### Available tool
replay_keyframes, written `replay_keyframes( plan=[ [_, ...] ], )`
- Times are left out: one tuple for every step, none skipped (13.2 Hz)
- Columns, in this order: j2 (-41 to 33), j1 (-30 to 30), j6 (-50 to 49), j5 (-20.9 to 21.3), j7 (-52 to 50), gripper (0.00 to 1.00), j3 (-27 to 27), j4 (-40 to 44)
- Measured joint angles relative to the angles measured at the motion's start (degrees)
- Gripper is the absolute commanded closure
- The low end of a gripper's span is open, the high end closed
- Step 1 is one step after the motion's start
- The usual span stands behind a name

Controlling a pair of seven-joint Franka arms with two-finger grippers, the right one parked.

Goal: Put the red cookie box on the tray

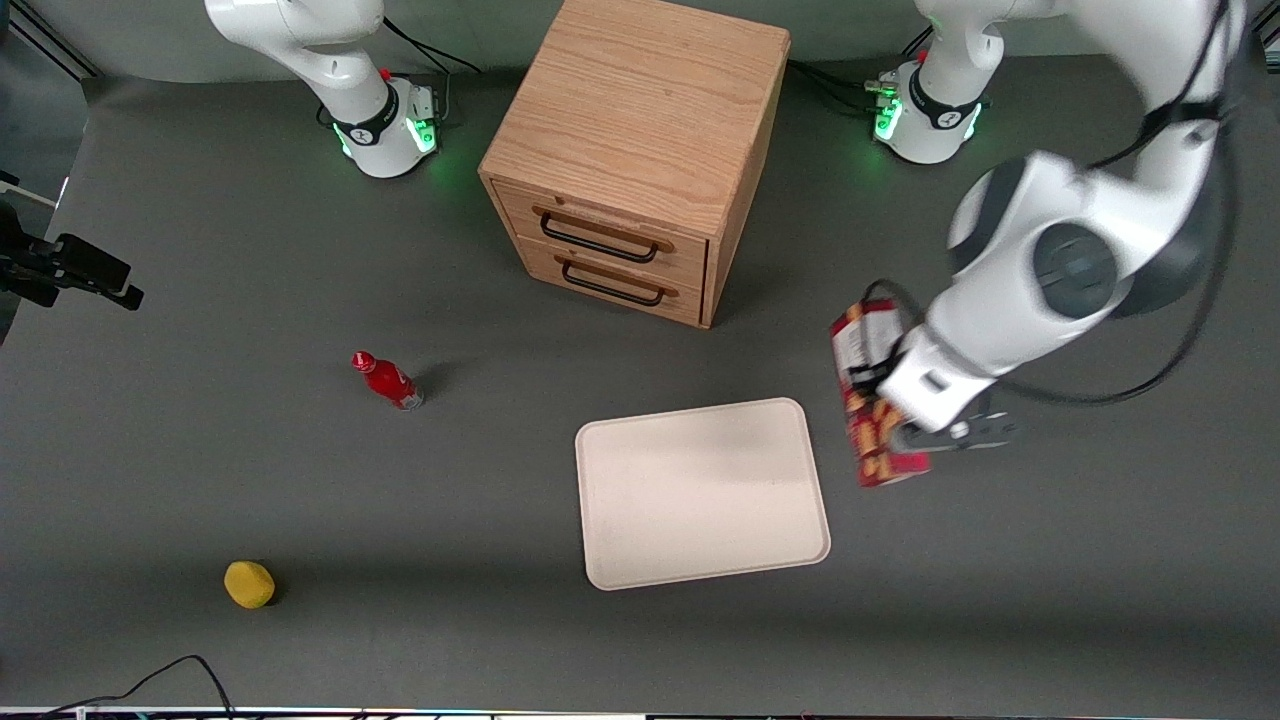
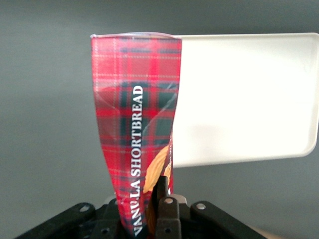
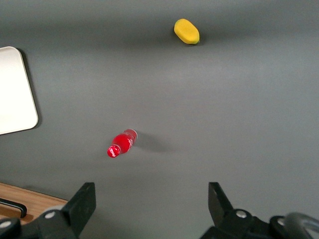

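- Right of centre in the front view, gripper [image 1: 925, 425] clamps box [image 1: 868, 395], lifted off the table.
- Box sits just beside tray [image 1: 700, 495], not on it.

My gripper [image 2: 149, 211], matt black, pinches the glossy cardboard red cookie box [image 2: 137, 144]; the tray [image 1: 700, 495] looks smooth, matt plastic.
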Motion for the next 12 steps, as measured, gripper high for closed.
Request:
replay_keyframes(
  plan=[
    [4.2,-1.1,4.9,2.7,-2.5,1.00,-0.2,0.0],
    [8.2,-1.9,9.3,6.2,-5.1,1.00,-0.2,0.0],
    [11.8,-2.3,13.1,10.1,-7.9,1.00,-0.2,0.0],
    [14.7,-2.5,16.2,14.2,-10.8,0.01,-0.2,-0.1],
    [16.9,-2.5,18.2,17.5,-13.0,0.00,-0.2,-0.1],
    [18.0,-2.5,19.0,18.8,-14.0,0.00,-0.2,-0.1],
    [18.0,-2.4,19.1,19.2,-14.2,0.00,-0.2,0.1],
    [17.4,-2.3,18.5,19.2,-14.2,0.00,-0.2,0.2],
    [16.2,-2.1,16.4,19.2,-14.2,0.00,-0.3,0.4],
    [14.6,-1.9,13.0,18.8,-14.0,0.00,-0.4,0.7],
    [12.4,-1.4,8.8,17.2,-12.5,0.00,-0.6,1.1],
    [9.4,-0.7,4.1,13.5,-8.5,0.00,-0.6,1.6]
  ],
)
